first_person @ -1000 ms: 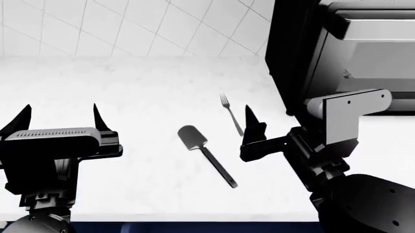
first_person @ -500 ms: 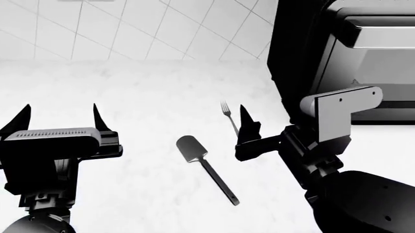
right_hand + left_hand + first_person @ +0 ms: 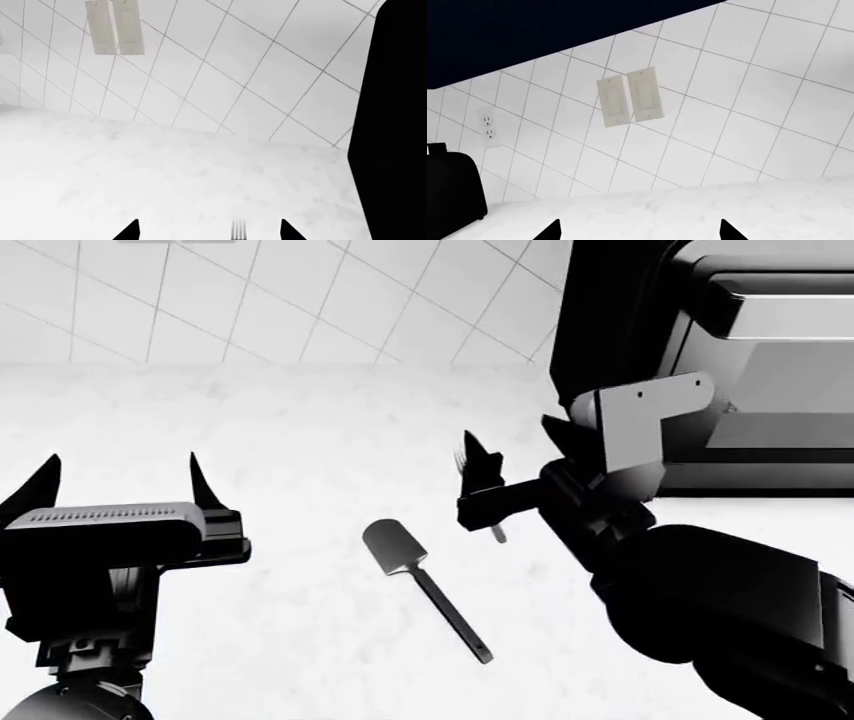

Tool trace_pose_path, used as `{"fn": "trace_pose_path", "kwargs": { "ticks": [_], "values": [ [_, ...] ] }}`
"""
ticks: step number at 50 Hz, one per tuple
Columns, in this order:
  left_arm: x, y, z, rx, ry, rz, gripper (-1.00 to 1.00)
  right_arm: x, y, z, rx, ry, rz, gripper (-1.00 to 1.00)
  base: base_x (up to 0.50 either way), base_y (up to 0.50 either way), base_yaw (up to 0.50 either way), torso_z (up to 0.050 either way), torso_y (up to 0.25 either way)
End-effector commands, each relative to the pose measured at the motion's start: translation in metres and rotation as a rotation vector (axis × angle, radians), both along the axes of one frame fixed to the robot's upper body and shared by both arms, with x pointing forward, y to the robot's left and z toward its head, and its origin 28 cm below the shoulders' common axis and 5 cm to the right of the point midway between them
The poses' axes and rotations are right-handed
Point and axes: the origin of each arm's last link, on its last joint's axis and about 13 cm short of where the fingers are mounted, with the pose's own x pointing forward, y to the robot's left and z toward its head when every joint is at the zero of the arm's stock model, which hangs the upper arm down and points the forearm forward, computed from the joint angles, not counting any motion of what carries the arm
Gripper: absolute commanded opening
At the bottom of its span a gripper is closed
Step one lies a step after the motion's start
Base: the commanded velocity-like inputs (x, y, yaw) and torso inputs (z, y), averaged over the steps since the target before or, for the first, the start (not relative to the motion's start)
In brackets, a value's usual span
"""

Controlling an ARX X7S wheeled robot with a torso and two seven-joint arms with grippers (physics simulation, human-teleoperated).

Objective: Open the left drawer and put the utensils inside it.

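Utensils number two: one fork and one black spatula on the white counter. Right gripper is wide open and holds nothing, with the fork between its tips. Left gripper is open, empty, well apart from both.

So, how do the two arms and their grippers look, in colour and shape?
Both arms are mostly glossy black with rounded joint housings. The left gripper has two black, pointed, triangular fingers on a boxy body topped by a pale grey plate with a row of fine ridges. The right gripper has the same pointed black fingers; a light grey angular bracket with small dark screw holes sits behind it. No cables or markings show.
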Motion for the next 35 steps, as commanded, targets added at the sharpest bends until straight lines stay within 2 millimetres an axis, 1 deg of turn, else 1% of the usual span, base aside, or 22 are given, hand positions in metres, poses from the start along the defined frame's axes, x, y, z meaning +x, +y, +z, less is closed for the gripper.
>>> {"fn": "trace_pose_path", "kwargs": {
  "ticks": [1, 7, 10, 11, 14, 21, 35],
  "values": [
    [0.000, 0.000, 0.000, 0.002, 0.000, 0.000, 1.00, 0.025, 0.000, 0.001, -0.001, 0.027, -0.001, 1.00, 0.00, 0.00, 0.00, 0.000, 0.000],
    [0.000, -0.002, 0.000, 0.003, 0.000, -0.004, 1.00, 0.033, 0.000, 0.002, -0.058, 0.064, 0.006, 1.00, 0.00, 0.00, 0.00, 0.000, 0.000],
    [0.000, -0.002, 0.000, 0.004, 0.000, -0.004, 1.00, 0.036, 0.001, 0.005, -0.081, 0.087, 0.027, 1.00, 0.00, 0.00, 0.00, 0.000, 0.000],
    [0.000, -0.002, 0.001, 0.004, 0.000, -0.004, 1.00, 0.036, 0.002, 0.006, -0.100, 0.119, 0.063, 1.00, 0.00, 0.00, 0.00, 0.000, 0.000],
    [0.000, -0.002, 0.000, 0.003, -0.001, -0.004, 1.00, 0.039, 0.002, 0.006, -0.132, 0.138, 0.075, 1.00, 0.00, 0.00, 0.00, 0.000, 0.000],
    [0.000, -0.002, 0.001, 0.004, -0.001, -0.006, 1.00, 0.049, 0.005, 0.015, -0.165, 0.171, 0.094, 1.00, 0.00, 0.00, 0.00, 0.000, 0.000],
    [-0.002, -0.004, 0.002, 0.012, -0.003, -0.013, 1.00, 0.073, 0.004, 0.011, -0.175, 0.217, 0.094, 1.00, 0.00, 0.00, 0.00, 0.000, 0.000]
  ]
}}
